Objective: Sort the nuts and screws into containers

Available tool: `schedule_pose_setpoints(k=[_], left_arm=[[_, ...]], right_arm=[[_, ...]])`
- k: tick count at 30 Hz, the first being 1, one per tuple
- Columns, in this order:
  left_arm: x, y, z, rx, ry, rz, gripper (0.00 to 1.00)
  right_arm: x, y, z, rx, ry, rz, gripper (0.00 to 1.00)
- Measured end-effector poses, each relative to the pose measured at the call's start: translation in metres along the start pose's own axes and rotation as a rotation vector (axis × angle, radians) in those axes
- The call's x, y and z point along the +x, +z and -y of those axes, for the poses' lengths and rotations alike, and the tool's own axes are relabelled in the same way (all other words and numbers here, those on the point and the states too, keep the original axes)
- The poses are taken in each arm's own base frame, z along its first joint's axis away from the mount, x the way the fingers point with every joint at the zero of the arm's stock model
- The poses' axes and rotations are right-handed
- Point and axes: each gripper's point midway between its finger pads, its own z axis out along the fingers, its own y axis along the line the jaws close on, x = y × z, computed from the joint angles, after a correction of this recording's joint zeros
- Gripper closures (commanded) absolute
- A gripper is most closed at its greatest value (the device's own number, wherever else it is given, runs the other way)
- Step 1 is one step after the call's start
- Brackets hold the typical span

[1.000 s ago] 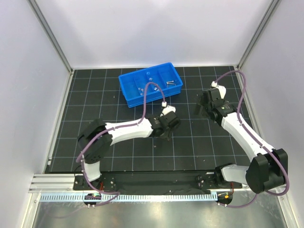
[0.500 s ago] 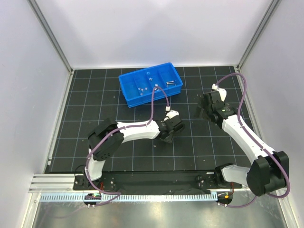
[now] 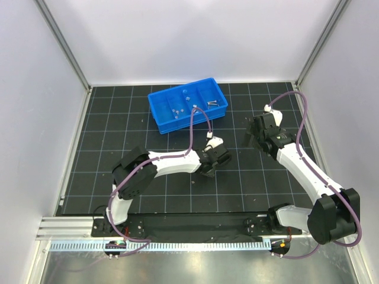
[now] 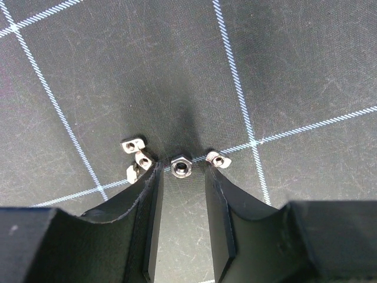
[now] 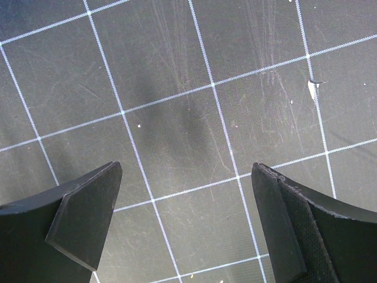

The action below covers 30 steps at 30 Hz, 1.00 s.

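Having narrowed from a wider gape a second ago and crept a little rightward, stands now partly closed about one hex nut (image 4: 180, 167) on the black mat (image 4: 283, 59): so much for the left gripper (image 4: 181, 180), with a sliver of mat showing either side of the nut and nothing pinched yet. Reads as a pick just beginning, with sorting well short of done.

Crowding that nut, from the left: three small silver nuts (image 4: 134, 158) touching or just beside the left finger (image 4: 147, 206), then one more silver bit (image 4: 217, 159) at the right fingertip, nut or screw head unclear. Could snag those neighbours.

Well apart, farther back: blue tray (image 3: 174, 126). Leftmost section seemingly bare; next, a few silver specks (image 3: 175, 110), probably nuts; third, a speck or two; rightmost, slender screws (image 3: 213, 103). Too small to count.

Farthest right: right gripper (image 5: 185, 194), spread wide above bare grid, holding nothing.
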Motion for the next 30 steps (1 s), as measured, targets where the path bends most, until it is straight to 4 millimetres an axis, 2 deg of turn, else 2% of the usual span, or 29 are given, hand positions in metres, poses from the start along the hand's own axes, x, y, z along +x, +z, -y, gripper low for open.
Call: schedule_pose_setpoints(k=[8,15,22,30], left_arm=[[-0.002,0.002,0.001,-0.002,-0.027,0.008,0.7],[-0.007,0.005,0.002,0.012,-0.053,0.015,0.71],[-0.011,0.008,0.001,0.025,-0.085,0.017,0.85],[-0.012,0.008,0.001,0.034,-0.091,0.03,0.9]], right_arm=[[0.0,0.0,0.0,0.0,0.0,0.0,0.0],[0.0,0.0,0.0,0.0,0.0,0.0,0.01],[0.0,0.0,0.0,0.0,0.0,0.0,0.0],[0.0,0.0,0.0,0.0,0.0,0.0,0.0]])
